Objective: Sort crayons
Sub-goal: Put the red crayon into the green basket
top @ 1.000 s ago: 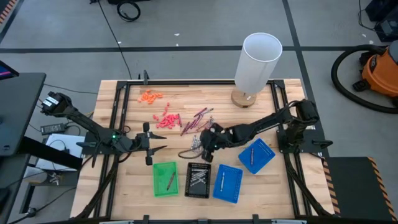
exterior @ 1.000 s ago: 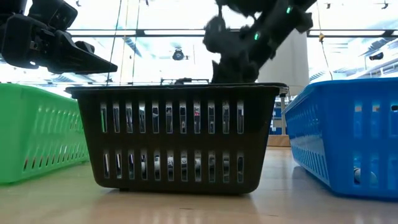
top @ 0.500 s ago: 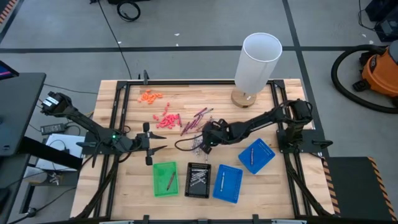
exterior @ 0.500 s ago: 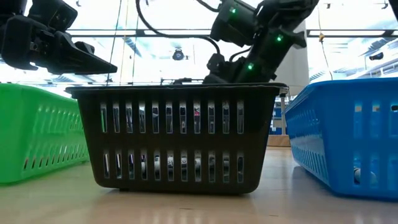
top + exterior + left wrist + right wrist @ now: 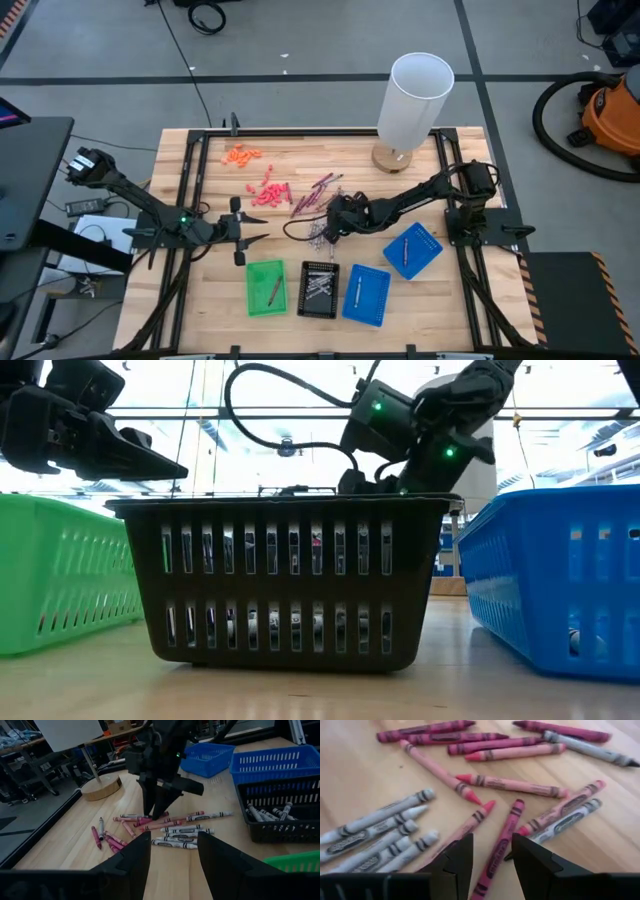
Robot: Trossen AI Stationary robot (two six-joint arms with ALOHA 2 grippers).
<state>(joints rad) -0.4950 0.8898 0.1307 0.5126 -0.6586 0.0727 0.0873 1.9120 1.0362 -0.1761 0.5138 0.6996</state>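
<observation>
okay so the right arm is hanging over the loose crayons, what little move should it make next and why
Probably lower the right gripper straight down. Its jaws stand open and empty above a dark red crayon that lies lengthwise in the gap between them, so a short descent should bracket it for closing.

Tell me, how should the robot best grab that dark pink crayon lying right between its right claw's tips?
Probably at mid-length, from straight above. The dark pink crayon lies flat on the table, lengthwise between the right end effector fingers, which are open, with bare wood on either side at its middle. One fingertip down each long side should close across its thin body; its ends sit nearer other crayons.
</observation>
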